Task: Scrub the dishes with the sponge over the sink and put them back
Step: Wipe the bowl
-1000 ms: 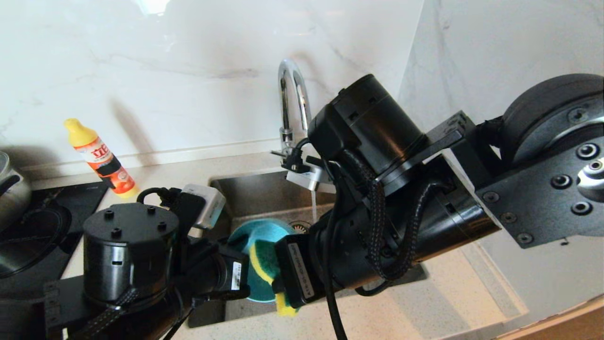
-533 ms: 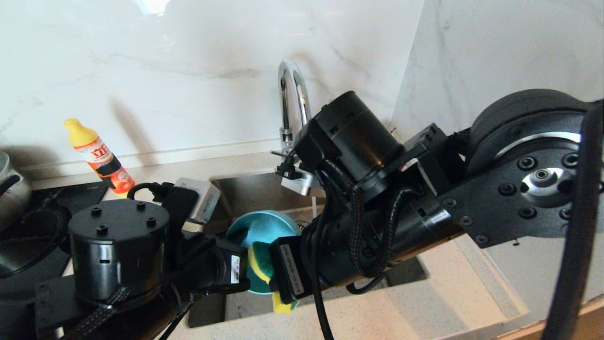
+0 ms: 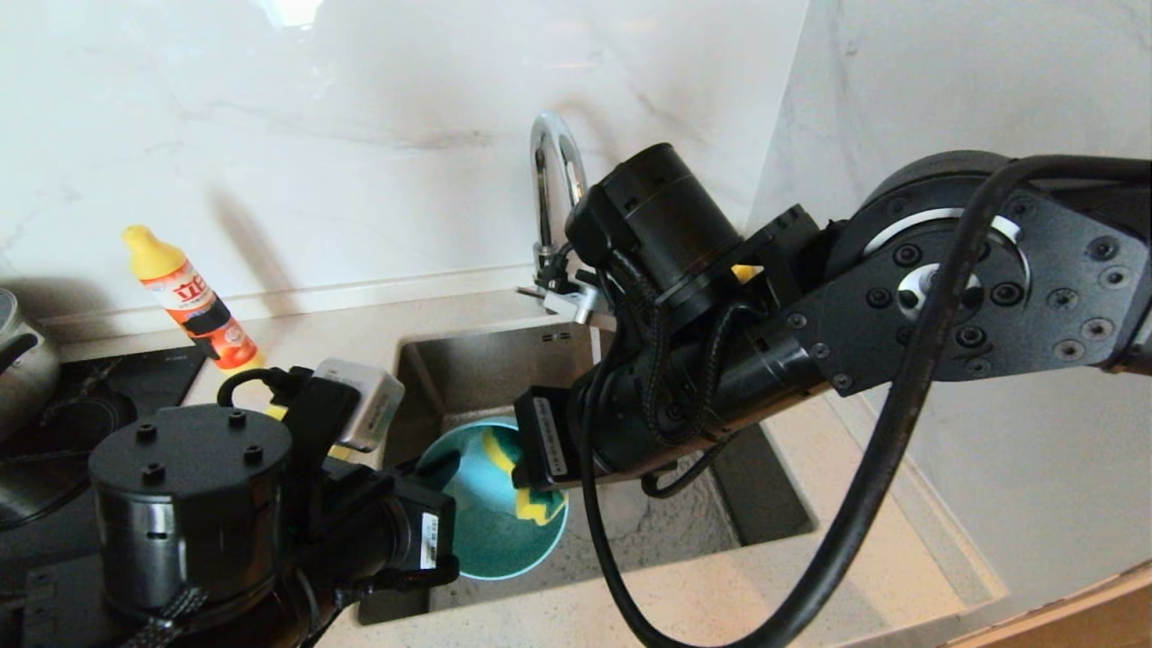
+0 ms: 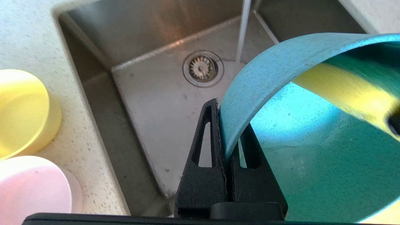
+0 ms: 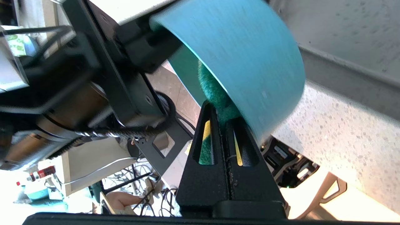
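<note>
The teal-blue bowl hangs tilted over the steel sink, its opening facing up and sideways, with the yellow-and-green sponge pressed inside it. The yellow bowl and pink bowl sit side by side on the counter beside the basin.

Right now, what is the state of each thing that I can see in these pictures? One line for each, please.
teal bowl: tilted over the sink, rim pinched by the left gripper
sponge: inside the teal bowl, clamped by the right gripper
faucet: running, thin stream
sink: drain strainer in place
yellow bowl: on the counter
pink bowl: on the counter beside it
</note>
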Controlling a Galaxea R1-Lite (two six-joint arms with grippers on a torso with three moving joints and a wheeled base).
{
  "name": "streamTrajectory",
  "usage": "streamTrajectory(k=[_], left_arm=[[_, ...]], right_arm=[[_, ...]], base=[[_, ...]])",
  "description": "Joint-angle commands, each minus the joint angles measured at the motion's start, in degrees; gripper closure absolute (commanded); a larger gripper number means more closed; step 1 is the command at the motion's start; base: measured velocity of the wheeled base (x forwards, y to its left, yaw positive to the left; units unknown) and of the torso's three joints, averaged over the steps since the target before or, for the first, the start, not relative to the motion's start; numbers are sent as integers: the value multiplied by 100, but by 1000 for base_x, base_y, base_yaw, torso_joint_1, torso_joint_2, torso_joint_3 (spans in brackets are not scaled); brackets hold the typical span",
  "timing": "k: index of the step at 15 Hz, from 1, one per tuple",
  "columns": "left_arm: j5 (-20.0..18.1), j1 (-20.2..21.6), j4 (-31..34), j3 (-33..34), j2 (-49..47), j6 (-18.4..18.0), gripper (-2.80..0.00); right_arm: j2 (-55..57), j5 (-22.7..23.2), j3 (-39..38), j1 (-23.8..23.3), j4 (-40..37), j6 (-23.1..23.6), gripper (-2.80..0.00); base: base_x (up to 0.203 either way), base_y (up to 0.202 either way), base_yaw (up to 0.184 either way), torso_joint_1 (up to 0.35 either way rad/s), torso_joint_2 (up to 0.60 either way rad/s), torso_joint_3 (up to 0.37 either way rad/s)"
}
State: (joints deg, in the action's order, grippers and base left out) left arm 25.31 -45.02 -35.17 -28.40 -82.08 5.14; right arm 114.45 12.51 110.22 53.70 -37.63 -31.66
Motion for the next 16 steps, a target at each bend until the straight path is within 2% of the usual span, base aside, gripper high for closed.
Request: streamTrajectory(k=[1,6,16], left_arm=[[1,-68,-25,54,7,12,0],[55,-59,-50,-170,-78,87,0],[88,-7,-56,-192,-63,101,0]], right_arm=[[60,-3,43,36,-7,-7,0],[25,-3,7,342,-235,-29,0],[350,24,-7,462,-254,-60,0]], base=[[0,0,0,0,0,0],[0,0,0,0,0,0],[0,0,0,0,0,0]])
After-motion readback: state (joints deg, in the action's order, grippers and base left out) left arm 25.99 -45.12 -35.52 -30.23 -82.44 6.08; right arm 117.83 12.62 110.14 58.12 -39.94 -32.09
